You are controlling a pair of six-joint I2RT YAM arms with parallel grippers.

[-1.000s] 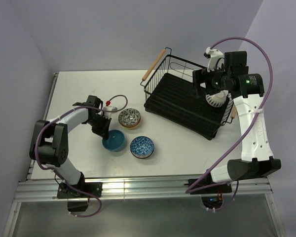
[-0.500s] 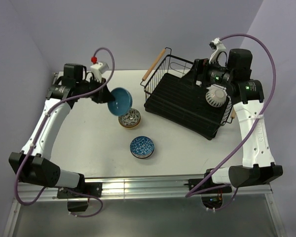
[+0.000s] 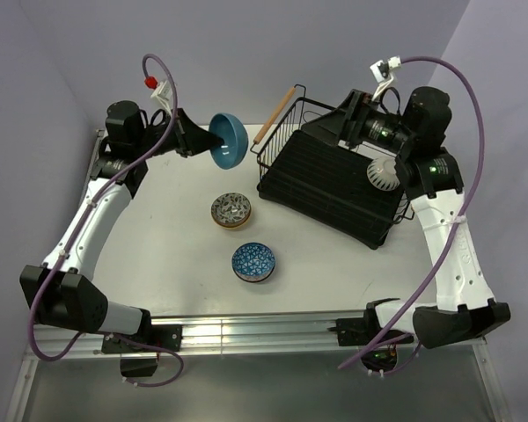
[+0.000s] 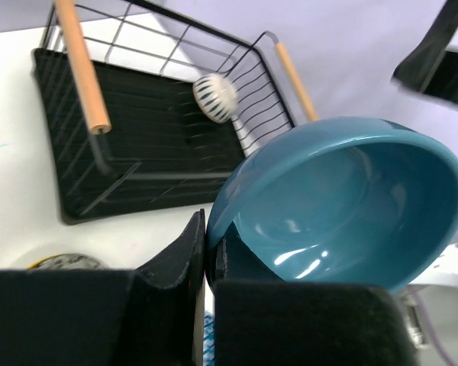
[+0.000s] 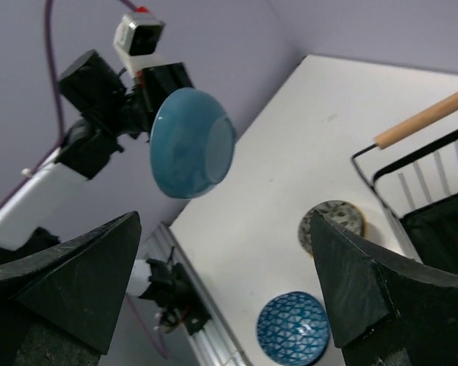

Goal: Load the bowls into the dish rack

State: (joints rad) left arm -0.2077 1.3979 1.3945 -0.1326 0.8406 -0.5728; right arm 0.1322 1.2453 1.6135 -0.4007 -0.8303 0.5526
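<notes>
Two bowls sit apart on the white table (image 3: 150, 264) near the middle of the top view: a brown-rimmed bowl (image 3: 231, 210) and, below it, a blue patterned bowl (image 3: 253, 262). The left gripper (image 3: 202, 138) pinches the rim of a teal bowl (image 3: 229, 141), tipped on edge in the air at upper left, beside the dish rack (image 3: 330, 180). A white striped bowl (image 3: 383, 174) rests at the rack's right end. The right gripper (image 5: 225, 229) hangs above the rack's upper left, fingers spread wide, gripping nothing.

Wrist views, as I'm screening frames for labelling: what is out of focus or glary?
Left wrist: near fingers blur into dark masses; teal bowl shows soft highlights. Right wrist: fingers soft-edged, the scene beyond sharp.
</notes>
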